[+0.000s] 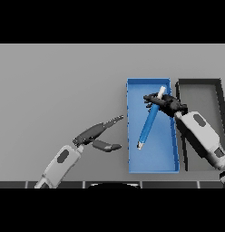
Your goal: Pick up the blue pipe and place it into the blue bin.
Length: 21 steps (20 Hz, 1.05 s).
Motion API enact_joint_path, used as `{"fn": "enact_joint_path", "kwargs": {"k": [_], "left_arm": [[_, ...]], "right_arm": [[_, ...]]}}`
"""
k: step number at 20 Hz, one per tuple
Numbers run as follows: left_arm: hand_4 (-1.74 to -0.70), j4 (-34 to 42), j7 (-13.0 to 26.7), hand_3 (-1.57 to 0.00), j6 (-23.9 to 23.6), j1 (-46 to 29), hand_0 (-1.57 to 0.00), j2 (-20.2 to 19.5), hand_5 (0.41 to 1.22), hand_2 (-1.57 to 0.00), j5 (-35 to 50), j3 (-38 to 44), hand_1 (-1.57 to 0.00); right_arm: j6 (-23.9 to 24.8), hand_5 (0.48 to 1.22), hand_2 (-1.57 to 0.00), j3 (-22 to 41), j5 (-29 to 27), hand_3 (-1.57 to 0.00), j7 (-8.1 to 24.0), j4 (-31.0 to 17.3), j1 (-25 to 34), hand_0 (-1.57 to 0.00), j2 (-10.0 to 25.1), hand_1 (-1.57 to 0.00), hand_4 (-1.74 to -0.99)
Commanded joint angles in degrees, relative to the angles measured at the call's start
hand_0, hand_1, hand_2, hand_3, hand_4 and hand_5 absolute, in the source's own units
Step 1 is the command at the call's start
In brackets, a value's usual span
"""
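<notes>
1. Over the blue bin (153,158), the right robot hand (165,104) has its fingers curled round the upper part of the blue pipe (149,124).
2. The pipe is a slim, straight rod, blue along most of its length, with a white tip at the upper end that shows beyond the hand and a pale tip at the lower end.
3. It slants from upper right to lower left, its whole length within the bin's outline; whether the lower end touches the bin floor cannot be told.
4. The bin is a long, shallow, open rectangular tray lying on the grey surface (55,81).
5. Just beside it on the right lies a dark grey bin (200,93) of similar shape.
6. Count: one pipe, one blue bin, one grey bin, two robot hands.
7. The left robot hand (98,136) is left of the blue bin, fingers straight and spread apart from the thumb, holding nothing.
</notes>
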<state>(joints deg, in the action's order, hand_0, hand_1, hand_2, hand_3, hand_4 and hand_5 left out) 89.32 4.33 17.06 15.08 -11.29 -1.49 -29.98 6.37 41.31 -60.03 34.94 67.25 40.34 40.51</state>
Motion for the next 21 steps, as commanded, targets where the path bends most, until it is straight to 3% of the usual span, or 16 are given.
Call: {"fn": "enact_joint_path", "kwargs": {"k": [1,4,8,10,13,16,21], "left_arm": [[-0.89,-0.16,0.22,0.0,0.21,-0.07,0.0,0.14,0.452,0.0,0.19,-0.11,0.0],[-0.9,-0.51,0.65,0.0,0.36,0.76,0.0,0.65,0.451,0.0,0.31,-0.16,0.0],[-0.91,-0.57,-0.2,0.0,0.15,-0.23,0.0,0.3,0.455,0.0,0.02,-0.14,0.0],[-0.91,-0.61,0.16,0.0,0.33,0.15,0.0,0.46,0.458,0.0,0.52,0.07,0.0],[-0.92,-1.11,-0.59,0.0,0.43,0.09,0.0,0.48,0.462,0.0,0.19,-0.09,0.0],[-0.92,-0.76,-0.13,0.0,0.4,0.07,0.0,0.43,0.466,0.0,0.69,0.22,0.0],[-0.92,-0.22,-0.71,0.0,0.38,-0.99,0.0,0.88,0.468,0.0,0.39,-0.72,0.0]], "right_arm": [[-0.07,1.028,-0.29,1.49,1.64,-0.23,0.01,1.07,0.39,-0.34,1.04,-0.31,-1.208],[-1.9,0.887,-0.15,5.6,7.28,-0.12,-0.31,-0.2,1.98,-0.17,1.27,-0.16,-1.149],[-2.29,0.764,-0.06,6.73,10.58,-0.05,-4.03,-2.83,2.14,-0.07,0.32,-0.06,-1.125],[-1.41,0.717,-0.04,7.15,11.36,-0.03,-2.75,-2.62,2.72,-0.04,0.71,-0.04,-1.124],[-1.49,0.695,-0.02,6.38,10.66,-0.02,-4.94,-3.03,1.68,-0.02,0.62,-0.02,-1.119],[-1.69,0.675,-0.01,6.51,10.7,-0.01,-3.88,-2.93,2.3,-0.01,0.74,-0.01,-1.132],[-3.09,0.677,-0.01,6.27,10.36,-0.01,-5.83,-2.81,1.23,-0.01,1.22,-0.01,-1.129]]}}
